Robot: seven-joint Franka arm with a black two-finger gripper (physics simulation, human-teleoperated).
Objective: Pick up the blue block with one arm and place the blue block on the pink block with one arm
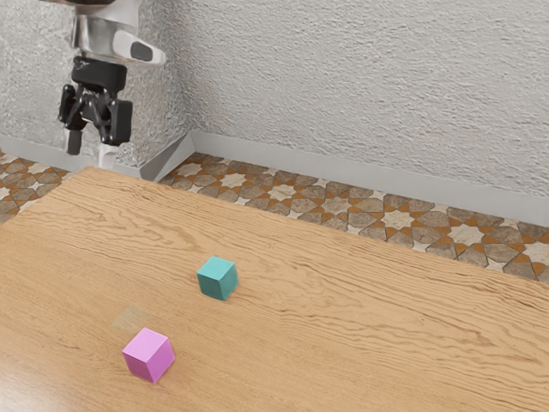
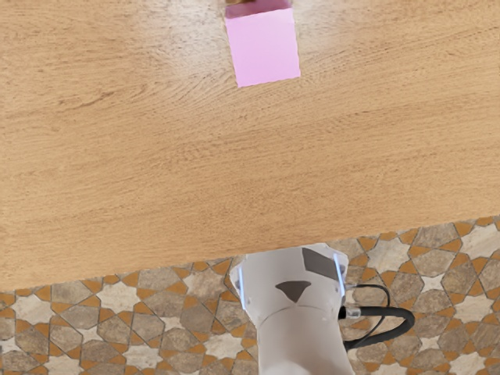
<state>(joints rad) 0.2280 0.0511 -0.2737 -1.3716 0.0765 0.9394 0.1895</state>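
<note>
Claw (image 1: 90,144) hangs released, empty; the blue block (image 1: 217,277), a teal cube, sits near the pink block (image 1: 148,354).

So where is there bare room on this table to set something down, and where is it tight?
Bare wood runs from the blue block to the exterior view's right edge, and from it back to the far edge of the table near the raised gripper. Only the strip between the blue block and pink block is tight.

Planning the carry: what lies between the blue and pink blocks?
Nothing: in the exterior view, only bare table separates the blue block from the pink block.
</note>
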